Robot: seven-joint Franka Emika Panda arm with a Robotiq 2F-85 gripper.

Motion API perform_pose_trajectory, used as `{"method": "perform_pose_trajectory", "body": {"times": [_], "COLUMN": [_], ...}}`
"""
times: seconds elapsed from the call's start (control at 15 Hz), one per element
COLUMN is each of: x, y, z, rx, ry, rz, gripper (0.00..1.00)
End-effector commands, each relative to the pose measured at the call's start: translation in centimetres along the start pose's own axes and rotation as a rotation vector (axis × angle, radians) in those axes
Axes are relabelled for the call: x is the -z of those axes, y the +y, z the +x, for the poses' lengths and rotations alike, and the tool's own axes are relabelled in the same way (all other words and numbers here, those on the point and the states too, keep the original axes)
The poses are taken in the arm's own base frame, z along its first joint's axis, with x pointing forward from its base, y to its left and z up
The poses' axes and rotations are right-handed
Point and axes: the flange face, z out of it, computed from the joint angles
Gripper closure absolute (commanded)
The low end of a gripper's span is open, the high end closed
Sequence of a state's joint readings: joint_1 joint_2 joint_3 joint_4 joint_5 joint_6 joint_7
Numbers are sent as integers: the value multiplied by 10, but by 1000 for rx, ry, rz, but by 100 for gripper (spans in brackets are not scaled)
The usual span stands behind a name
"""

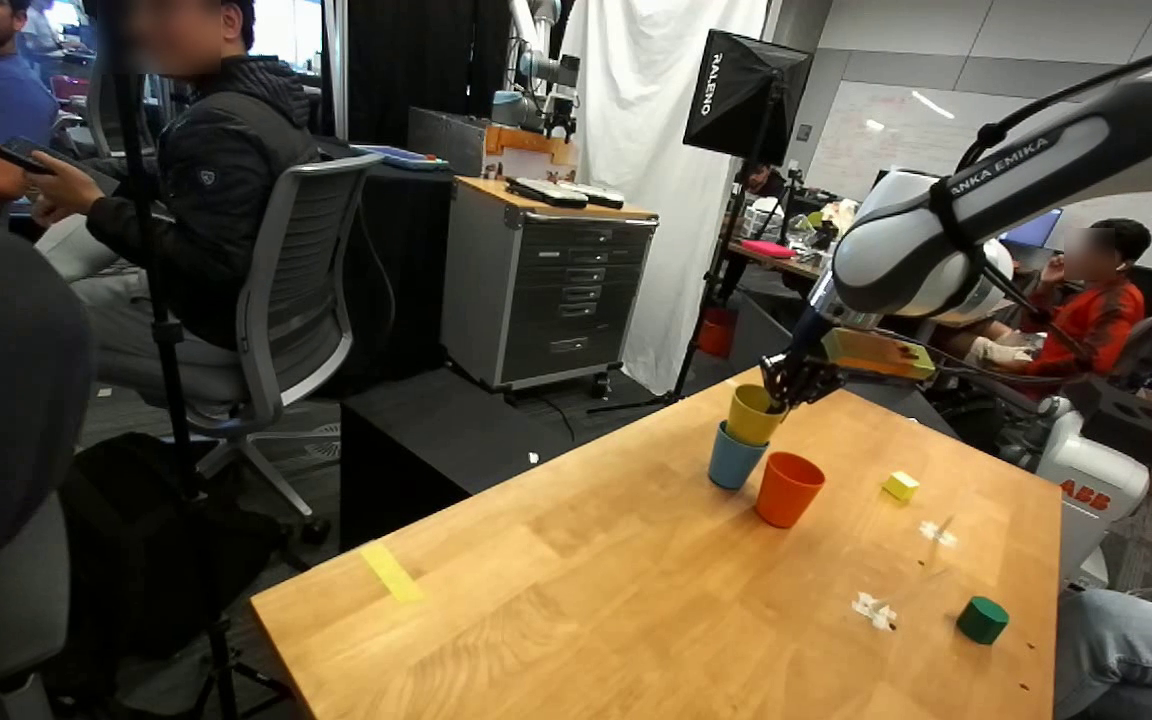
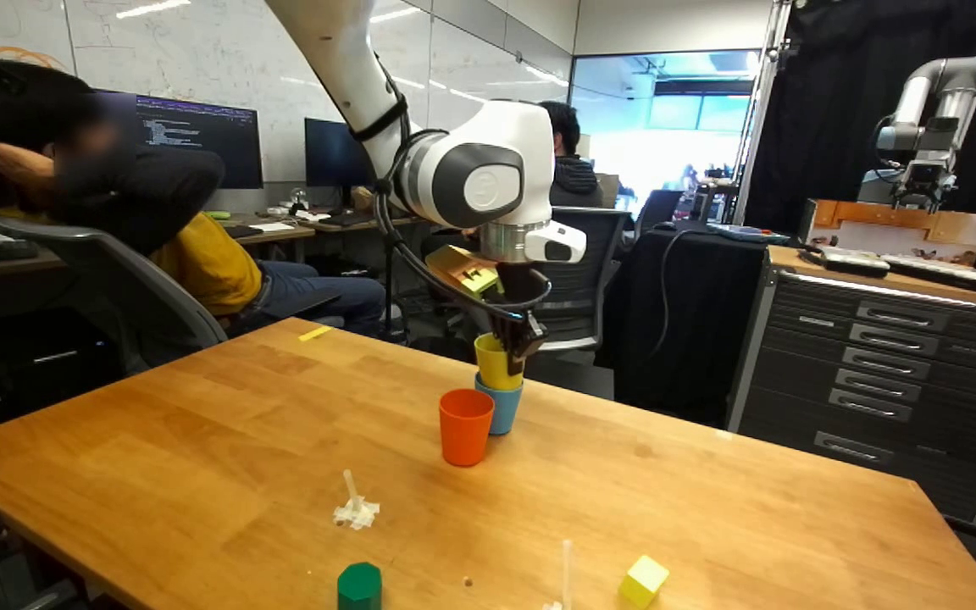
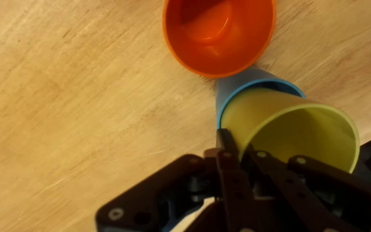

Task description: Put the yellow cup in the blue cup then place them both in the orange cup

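Wrist view's got the pincer (image 3: 239, 145) pinching the yellow cup (image 3: 301, 133), partway into the blue cup (image 3: 237, 83) below, nesting half-done imo, orange cup (image 3: 220, 48) ahead to go.

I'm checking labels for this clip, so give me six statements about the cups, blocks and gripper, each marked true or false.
1. The gripper pinches the wall of the yellow cup. True.
2. The yellow cup lies directly on the wooden table. False: its lower end is inside the blue cup.
3. The orange cup stands upright. True.
4. The yellow cube and green block are on the wooden table. True.
5. The blue cup is inside the orange cup. False: it stands beside it.
6. The gripper holds the green block. False: it holds the yellow cup.
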State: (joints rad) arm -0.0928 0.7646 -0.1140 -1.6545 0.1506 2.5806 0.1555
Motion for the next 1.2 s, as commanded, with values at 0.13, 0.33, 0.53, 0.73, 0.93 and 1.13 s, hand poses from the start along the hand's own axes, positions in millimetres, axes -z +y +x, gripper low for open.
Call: {"method": "perform_pose_trajectory", "body": {"times": [0.13,0.33,0.53,0.73,0.93,1.13], "x": [-1,-2,-2,0,2,10], "y": [-2,-1,-1,-1,0,1], "z": [1,1,1,1,0,-2], "rx": [12,5,2,2,6,8], "ry": [18,16,15,15,17,26], "rz": [-4,0,1,4,6,17], "gripper": [93,65,43,21,1,0]}}
